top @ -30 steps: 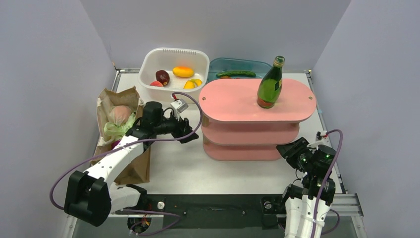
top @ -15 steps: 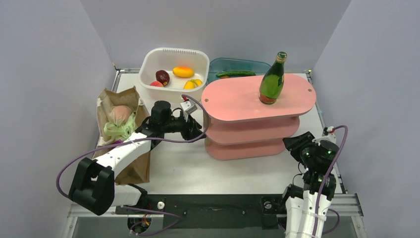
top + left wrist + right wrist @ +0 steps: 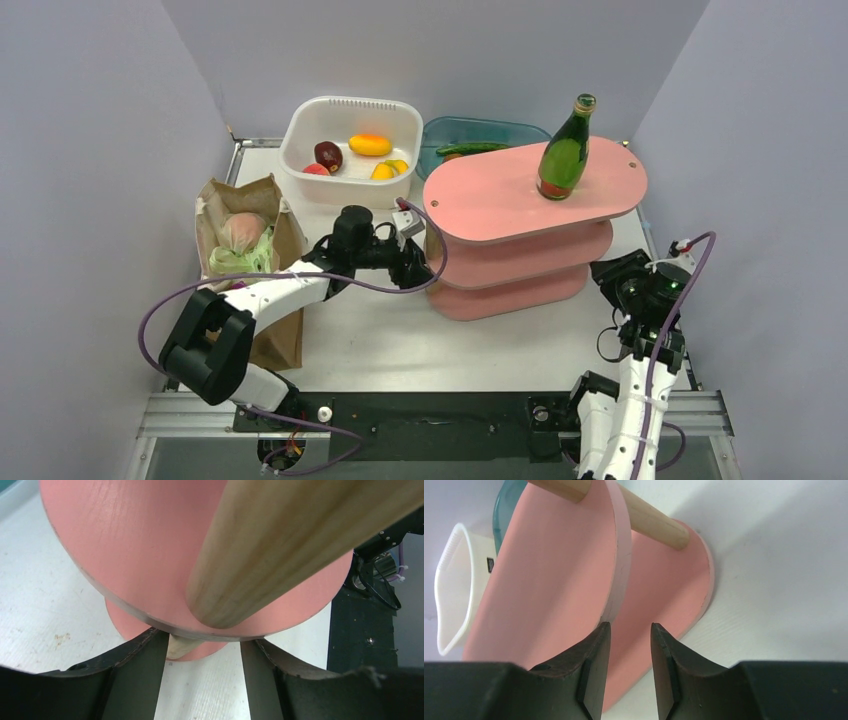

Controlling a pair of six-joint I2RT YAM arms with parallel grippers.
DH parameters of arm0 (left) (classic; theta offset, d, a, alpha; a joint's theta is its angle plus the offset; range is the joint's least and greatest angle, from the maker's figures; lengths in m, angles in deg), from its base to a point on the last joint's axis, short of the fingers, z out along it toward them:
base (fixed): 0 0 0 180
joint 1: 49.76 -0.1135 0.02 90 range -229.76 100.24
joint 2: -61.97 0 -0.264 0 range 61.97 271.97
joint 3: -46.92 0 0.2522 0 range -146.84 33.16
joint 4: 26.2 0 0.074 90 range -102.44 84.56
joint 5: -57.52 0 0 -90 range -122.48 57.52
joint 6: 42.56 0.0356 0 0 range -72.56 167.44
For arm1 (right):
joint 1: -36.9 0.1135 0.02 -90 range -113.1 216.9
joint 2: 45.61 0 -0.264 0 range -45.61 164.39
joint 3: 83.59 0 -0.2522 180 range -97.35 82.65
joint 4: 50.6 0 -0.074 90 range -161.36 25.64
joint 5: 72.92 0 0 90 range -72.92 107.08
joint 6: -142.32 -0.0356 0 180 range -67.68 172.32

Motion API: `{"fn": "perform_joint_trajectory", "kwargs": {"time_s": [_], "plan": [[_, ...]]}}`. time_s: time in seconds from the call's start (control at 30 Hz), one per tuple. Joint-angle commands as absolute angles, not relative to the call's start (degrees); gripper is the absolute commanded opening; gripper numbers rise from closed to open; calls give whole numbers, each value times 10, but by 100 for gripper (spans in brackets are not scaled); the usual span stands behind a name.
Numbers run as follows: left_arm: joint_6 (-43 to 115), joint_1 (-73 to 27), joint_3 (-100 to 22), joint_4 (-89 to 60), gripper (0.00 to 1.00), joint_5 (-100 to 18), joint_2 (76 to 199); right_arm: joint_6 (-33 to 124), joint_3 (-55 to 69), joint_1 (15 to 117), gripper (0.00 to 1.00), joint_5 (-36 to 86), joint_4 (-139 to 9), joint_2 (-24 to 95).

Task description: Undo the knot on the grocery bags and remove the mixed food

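The brown paper bag (image 3: 262, 215) stands at the left of the table (image 3: 400, 345), mouth open, with the pale green plastic bag (image 3: 240, 262) bunched inside it. The green glass bottle (image 3: 565, 150) stands upright on the top tier of the pink three-tier shelf (image 3: 520, 195), towards its far right. The left gripper (image 3: 415, 262) is at the shelf's left end, its jaws spread wide to either side of a wooden post (image 3: 180, 647) under the middle tier. The right gripper (image 3: 625, 280) sits near the shelf's right end, jaws narrowly apart and holding nothing. Fruits lie in the white basin (image 3: 300, 130) at the far side.
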State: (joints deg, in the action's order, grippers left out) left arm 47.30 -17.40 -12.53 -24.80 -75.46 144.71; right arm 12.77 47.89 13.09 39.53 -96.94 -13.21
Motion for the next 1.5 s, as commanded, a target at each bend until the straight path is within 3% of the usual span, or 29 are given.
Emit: {"fn": "perform_joint_trajectory", "kwargs": {"time_s": [0.0,0.57,1.47], "plan": [[472,-136,-183,-337,51,-733,1475,138,444,112,32,380,-876,-96],[463,-56,-328,-350,47,-691,1615,147,398,71,31,405,-714,88],[410,4,-621,-373,46,-628,1863,136,213,54,27,423,-545,405]]}}
